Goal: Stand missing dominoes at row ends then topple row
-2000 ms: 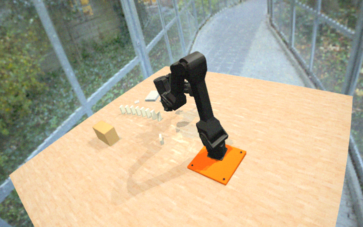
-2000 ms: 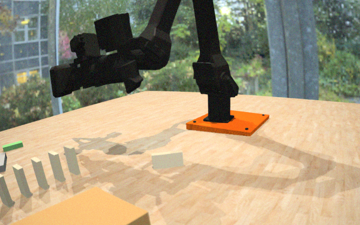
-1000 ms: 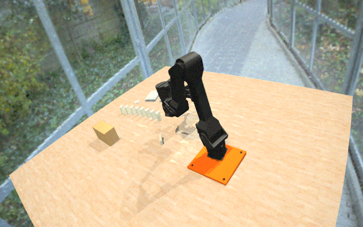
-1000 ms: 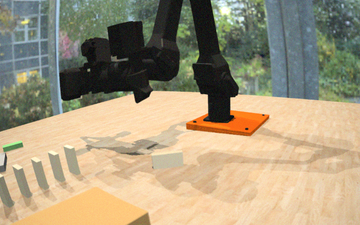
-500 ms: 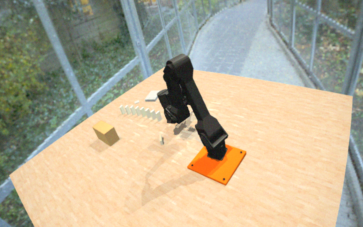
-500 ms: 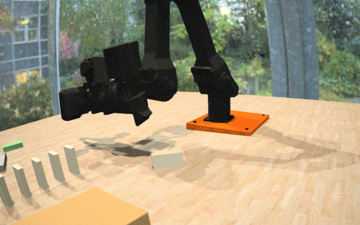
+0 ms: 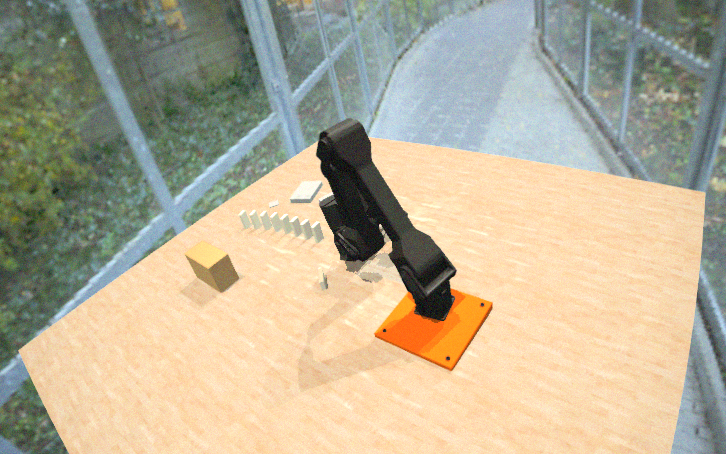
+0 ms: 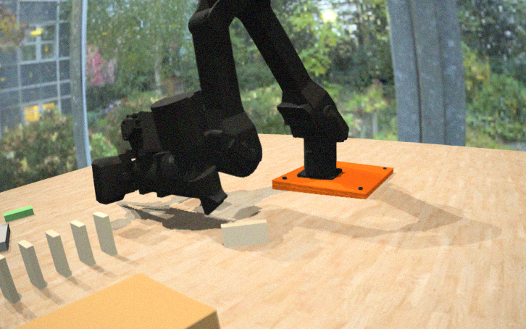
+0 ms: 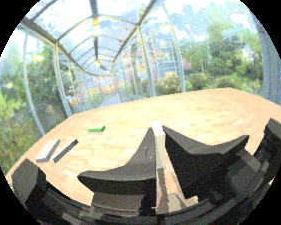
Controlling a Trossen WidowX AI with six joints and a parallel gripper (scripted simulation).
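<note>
My gripper (image 9: 156,129) is shut on a pale domino (image 9: 158,129), whose narrow end shows between the fingers in the wrist view. In the top and exterior views the arm hides the fingertips and the held domino. The gripper is low over the table, on the robot-base side of the row. A row of several pale dominoes (image 7: 285,223) (image 8: 80,241) stands upright and evenly spaced. Another pale domino (image 7: 323,279) (image 8: 244,233) rests on its long narrow side between the row and the robot base, apart from both.
A tan block (image 7: 213,265) (image 8: 134,306) stands on the near side of the row. Beyond the row are a pale slab (image 7: 305,191) (image 9: 48,150), a dark grey bar (image 8: 2,237) (image 9: 66,150), a green bar (image 8: 18,213) (image 9: 96,129) and a small white piece (image 7: 273,203).
</note>
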